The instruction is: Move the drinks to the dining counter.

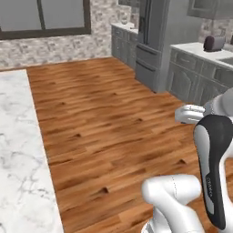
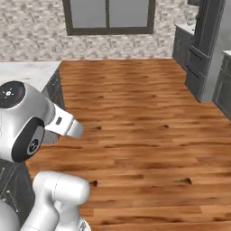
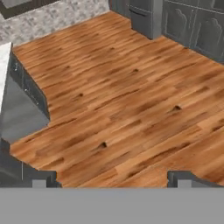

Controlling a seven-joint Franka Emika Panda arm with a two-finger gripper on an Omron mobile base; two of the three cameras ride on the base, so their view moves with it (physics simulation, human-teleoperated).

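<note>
The drinks are out of view. The dining counter [image 1: 18, 150] is a broad white grey-veined marble slab along the left of the left base view. In the right base view the dining counter [image 2: 27, 72] sits at mid left, with grey drawer fronts below it. In the hand view the dining counter [image 3: 4, 70] is a thin white strip at the left edge, above its grey drawers [image 3: 26, 100]. My gripper [image 3: 113, 180] is open, its two dark fingertips [image 3: 43, 179] far apart at the bottom. It hangs over bare wooden floor with nothing between the fingers.
Wooden floor [image 1: 113, 123] stretches ahead. A tall dark fridge [image 1: 152, 41] stands at the back right. Grey cabinets [image 1: 195, 77] with a marble top run along the right, carrying a dark toaster [image 1: 214, 43]. A stone wall with a window [image 2: 108, 16] closes the far side.
</note>
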